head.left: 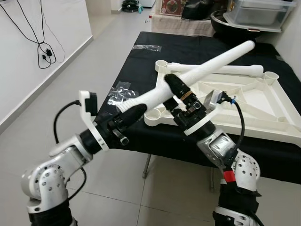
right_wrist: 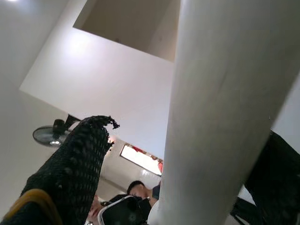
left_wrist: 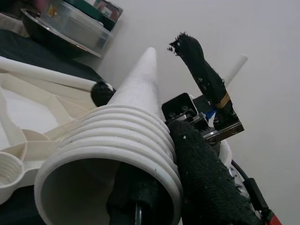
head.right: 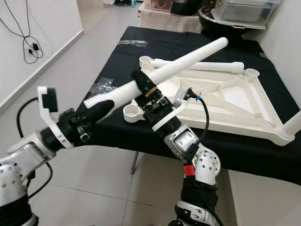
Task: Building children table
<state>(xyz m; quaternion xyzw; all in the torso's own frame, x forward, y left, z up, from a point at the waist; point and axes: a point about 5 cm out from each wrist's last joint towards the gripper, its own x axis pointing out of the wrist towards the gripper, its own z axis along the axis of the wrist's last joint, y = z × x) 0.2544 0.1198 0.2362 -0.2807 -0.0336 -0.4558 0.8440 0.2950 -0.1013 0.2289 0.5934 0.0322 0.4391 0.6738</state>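
Item: white table leg [head.left: 197, 73], long and tapered, threaded at its wide end, held slantwise in the air above the near edge of the black-draped bench [head.left: 141, 52]. Left hand [head.left: 129, 115]: clamped on the threaded end, one finger [left_wrist: 126, 197] inside the hollow bore and the other outside. Right hand [head.left: 176, 92]: fingers set about the leg's mid-length; whether they pinch it or merely cradle it cannot be told. Item: white tabletop [head.left: 244, 101], lying upside down on the bench, ribbed underside up, round sockets at its corners. One leg [head.left: 221, 69] lies along the far edge, loose, not joined at any corner; another stub [head.right: 292, 126] rises at the near right corner. Nearest free socket [head.right: 132, 112]: at the near left corner, just below the held leg. Step in hand, as judged: bring the threaded end round to that socket, stand the leg upright over it, seat the threads squarely and turn without cross-threading; the left finger must quit the bore first, so the right hand should take the weight. Obstacles: the right forearm and its cable [head.left: 237, 117] cross the socket's approach. Surroundings: plastic wrappers [head.left: 117, 94] on the bench, clear storage bin [head.left: 263, 12] and dark bowl [head.left: 230, 23] beyond, wall cables [head.left: 42, 47], tiled floor [head.left: 113, 188].
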